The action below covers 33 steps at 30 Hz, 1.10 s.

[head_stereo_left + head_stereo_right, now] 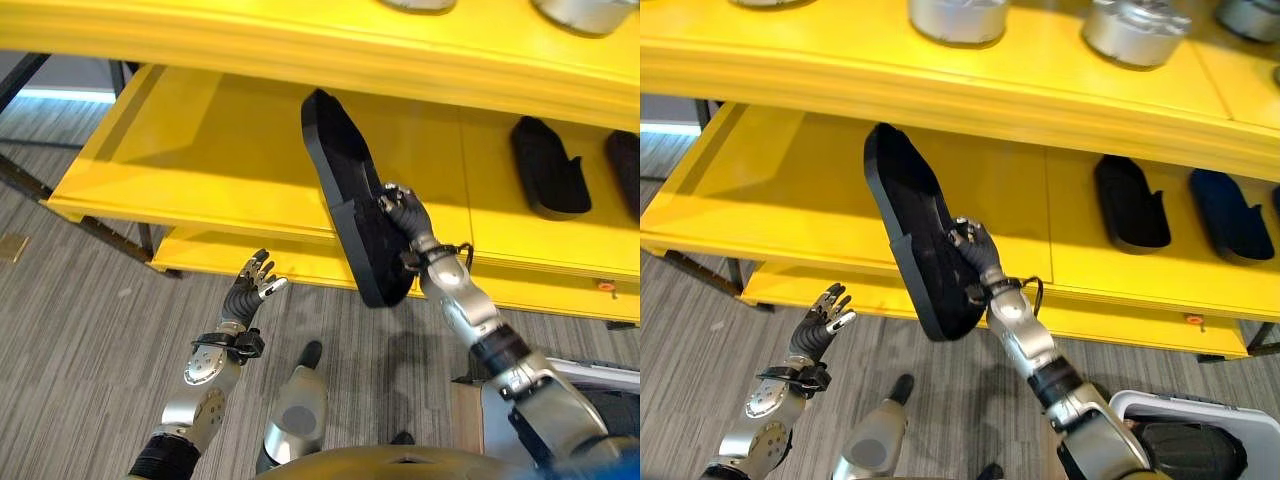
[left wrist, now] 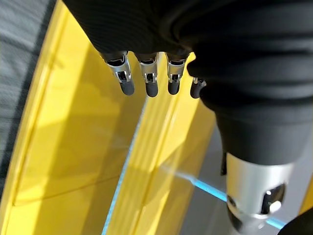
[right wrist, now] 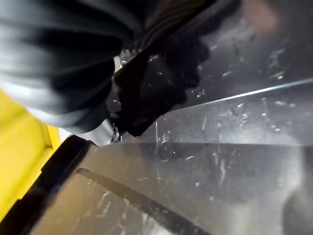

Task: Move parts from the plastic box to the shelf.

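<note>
Right hand [image 1: 978, 255] fingers curled round side edge of long black part [image 1: 912, 225], held tilted in air before yellow shelf [image 1: 790, 190], upper end over middle tier. Left hand [image 1: 247, 291] in air before shelf, fingers apart, empty. Three dark parts [image 1: 1130, 203] lie on middle tier. Plastic box [image 1: 1240, 420] beside right arm.
</note>
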Available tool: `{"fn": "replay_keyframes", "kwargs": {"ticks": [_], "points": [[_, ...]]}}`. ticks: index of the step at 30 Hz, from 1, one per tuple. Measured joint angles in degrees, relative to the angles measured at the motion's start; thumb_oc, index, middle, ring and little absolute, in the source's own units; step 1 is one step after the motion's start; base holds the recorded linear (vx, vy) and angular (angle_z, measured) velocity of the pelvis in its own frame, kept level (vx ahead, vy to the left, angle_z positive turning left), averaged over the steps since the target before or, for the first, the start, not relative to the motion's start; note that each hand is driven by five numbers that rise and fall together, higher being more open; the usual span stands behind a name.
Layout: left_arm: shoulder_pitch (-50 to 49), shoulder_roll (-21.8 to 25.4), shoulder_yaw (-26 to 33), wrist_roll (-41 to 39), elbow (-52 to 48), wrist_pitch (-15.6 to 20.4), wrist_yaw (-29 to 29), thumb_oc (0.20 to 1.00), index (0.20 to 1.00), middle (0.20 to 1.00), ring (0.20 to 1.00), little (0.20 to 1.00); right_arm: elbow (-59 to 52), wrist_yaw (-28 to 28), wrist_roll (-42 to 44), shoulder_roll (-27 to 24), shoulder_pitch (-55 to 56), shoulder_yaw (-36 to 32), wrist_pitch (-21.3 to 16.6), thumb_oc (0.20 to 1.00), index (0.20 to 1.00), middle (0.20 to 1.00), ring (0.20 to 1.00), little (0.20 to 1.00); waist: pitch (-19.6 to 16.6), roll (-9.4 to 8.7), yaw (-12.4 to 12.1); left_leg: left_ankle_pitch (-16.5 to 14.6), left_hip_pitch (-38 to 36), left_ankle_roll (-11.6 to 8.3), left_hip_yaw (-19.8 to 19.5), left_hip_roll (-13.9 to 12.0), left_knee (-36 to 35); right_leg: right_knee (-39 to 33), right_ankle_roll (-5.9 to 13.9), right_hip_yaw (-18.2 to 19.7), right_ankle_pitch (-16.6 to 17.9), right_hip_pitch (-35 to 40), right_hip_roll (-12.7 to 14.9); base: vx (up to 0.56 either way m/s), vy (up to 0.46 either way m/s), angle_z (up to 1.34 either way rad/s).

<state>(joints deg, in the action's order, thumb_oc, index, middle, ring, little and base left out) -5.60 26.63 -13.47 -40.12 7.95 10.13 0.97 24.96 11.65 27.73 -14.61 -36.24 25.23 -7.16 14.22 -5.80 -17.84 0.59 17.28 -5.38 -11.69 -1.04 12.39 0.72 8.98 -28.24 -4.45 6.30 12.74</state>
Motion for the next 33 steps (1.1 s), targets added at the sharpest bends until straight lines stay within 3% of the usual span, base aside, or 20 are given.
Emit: {"fn": "replay_keyframes", "kwargs": {"ticks": [6, 17, 23, 33], "points": [[1.7, 1.5, -1.8, -2.2, -0.6, 0.1, 0.3, 1.0, 1.0, 1.0, 1.0, 1.0, 10.9, 4.7, 0.1, -0.4, -14.5, -2.5, -0.1, 0.2, 0.2, 0.2, 0.2, 0.2, 3.3, 0.47, -1.4, 0.0, 2.2, 0.33, -0.8, 0.9, 1.9, 1.8, 0.34, -0.7, -0.2, -1.7, 0.8, -0.01, -0.018, 0.09], [7.3, 4.2, -7.3, -4.2, -3.8, 0.4, 0.8, 1.0, 1.0, 1.0, 1.0, 1.0, 27.3, 9.7, 0.3, -7.1, -33.7, -4.4, -0.1, 0.2, 0.2, 0.2, 0.2, 0.2, 10.2, 5.78, -1.6, -0.9, 8.2, 1.43, -1.4, 2.3, 8.4, 13.7, 0.12, 0.0, -4.7, -8.9, 4.0, -0.05, 0.028, 0.05], [9.2, 5.4, -9.9, -4.2, -3.9, 0.4, 1.5, 1.0, 1.0, 1.0, 1.0, 1.0, 33.0, 12.1, -2.2, -10.0, -37.9, -4.0, 0.1, 0.2, 0.2, 0.2, 0.2, 0.2, 11.7, 7.07, -0.6, -1.2, 11.3, 1.96, -1.4, 3.3, 10.8, 17.3, 0.19, 0.5, -5.7, -12.2, 5.6, -0.02, 0.016, 0.02], [11.3, 5.5, -11.8, -4.2, -4.5, 1.7, 1.9, 1.0, 1.0, 1.0, 1.0, 1.0, 42.6, 12.8, -2.1, -11.8, -40.5, -4.0, 0.3, 0.2, 0.2, 0.2, 0.2, 0.2, 12.0, 7.57, 0.5, -1.2, 13.1, 2.07, -1.3, 3.9, 11.4, 20.4, 0.18, 1.0, -6.9, -15.0, 6.8, 0.0, 0.003, 0.0]]}}
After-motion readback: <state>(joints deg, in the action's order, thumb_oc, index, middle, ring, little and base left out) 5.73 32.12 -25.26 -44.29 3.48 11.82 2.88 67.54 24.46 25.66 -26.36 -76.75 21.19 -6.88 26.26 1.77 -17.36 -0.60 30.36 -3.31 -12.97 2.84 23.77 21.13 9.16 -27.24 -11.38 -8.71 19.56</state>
